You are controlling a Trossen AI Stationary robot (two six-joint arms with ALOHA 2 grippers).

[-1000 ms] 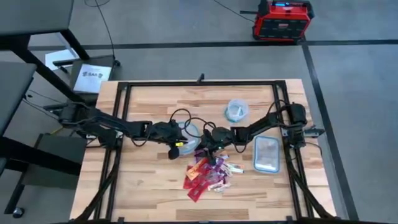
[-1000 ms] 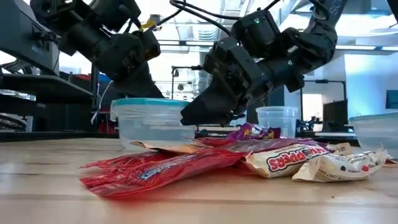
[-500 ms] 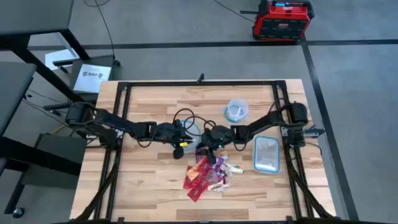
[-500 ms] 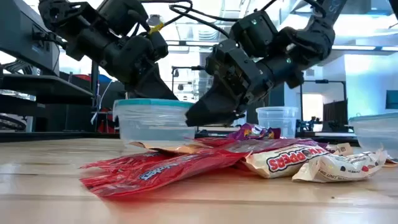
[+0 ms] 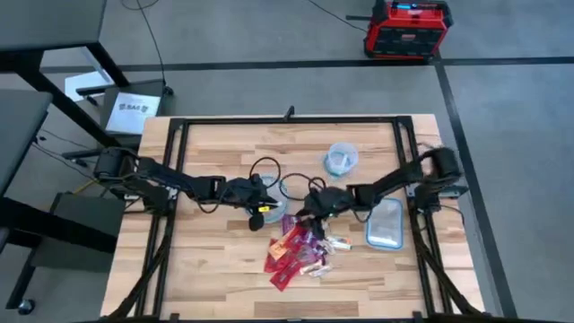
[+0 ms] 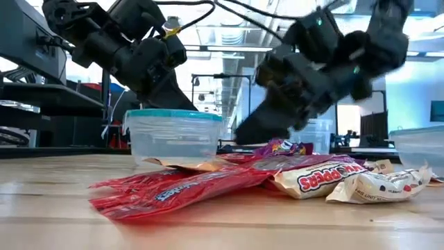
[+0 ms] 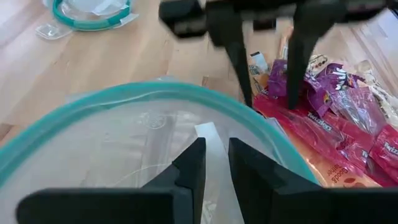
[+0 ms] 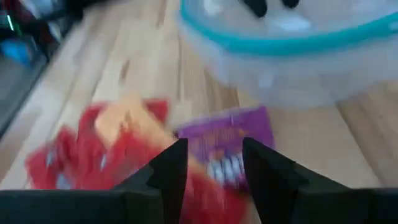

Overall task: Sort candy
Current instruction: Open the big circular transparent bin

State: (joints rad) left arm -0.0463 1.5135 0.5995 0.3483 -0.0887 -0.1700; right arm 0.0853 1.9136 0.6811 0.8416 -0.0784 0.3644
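Observation:
The candy point(image 5: 300, 247) lies in a loose pile near the table's middle, with red, purple, orange and whitish wrappers point(image 6: 229, 177). Just beyond it stands a clear bowl with a bluish rim point(image 6: 173, 135). My left gripper point(image 7: 214, 146) hangs over this bowl point(image 7: 124, 99), its fingers a little apart with nothing between them. My right gripper point(image 8: 214, 158) is open and low over the pile's far edge, above a purple candy point(image 8: 227, 134), touching nothing that I can see. There is a whitish strip beneath my left gripper's two fingers. The strip shows through the narrow gap and below the fingertips. Whether its far end rests on the bowl's floor, I cannot tell.
A second bluish-rimmed bowl point(image 5: 341, 159) stands farther back, right of the middle. A clear rectangular tub point(image 5: 384, 222) sits at the pile's right. Black frame rails point(image 5: 175, 179) run along the table's sides. Bare wood lies near the front edge.
My right gripper has swung away from the bowl, toward the table's right and near edges and down to the candy pile; it is blurred with motion. My left gripper has shifted a little toward the right, over the bowl, then held still.

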